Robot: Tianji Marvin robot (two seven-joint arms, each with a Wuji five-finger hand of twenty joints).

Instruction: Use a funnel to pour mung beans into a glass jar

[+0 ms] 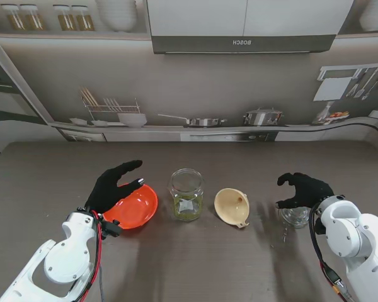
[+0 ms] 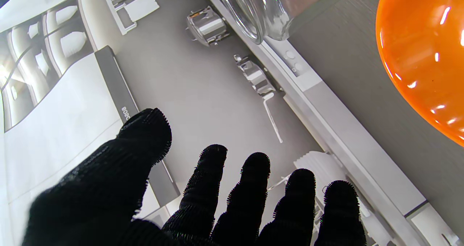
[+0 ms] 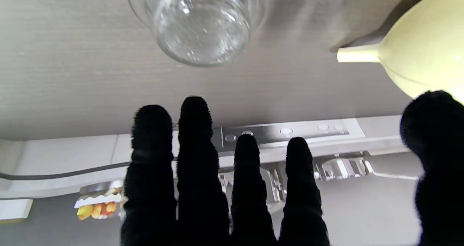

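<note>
Both hands spread and hovering, nothing picked up, beans sitting in the jar.

Over on the left, the left hand [image 1: 115, 186] hangs with black-gloved fingers [image 2: 214, 188] splayed wide, grasping nothing, right at the far-left edge of the orange bowl [image 1: 134, 206], which looks bare inside. Just right of the bowl, the glass jar [image 1: 186, 194] stands upright mid-table with a layer of green mung beans [image 1: 188, 207] at its bottom. Next along, close beside it, the cream funnel [image 1: 232, 207] lies tipped on its side, spout [image 3: 357, 53] pointing to the near right. Far right, the right hand [image 1: 303, 189] is released too, fingers loosely curled and apart, poised over a small clear glass cup [image 1: 295, 217], not touching it in the wrist view.
</note>
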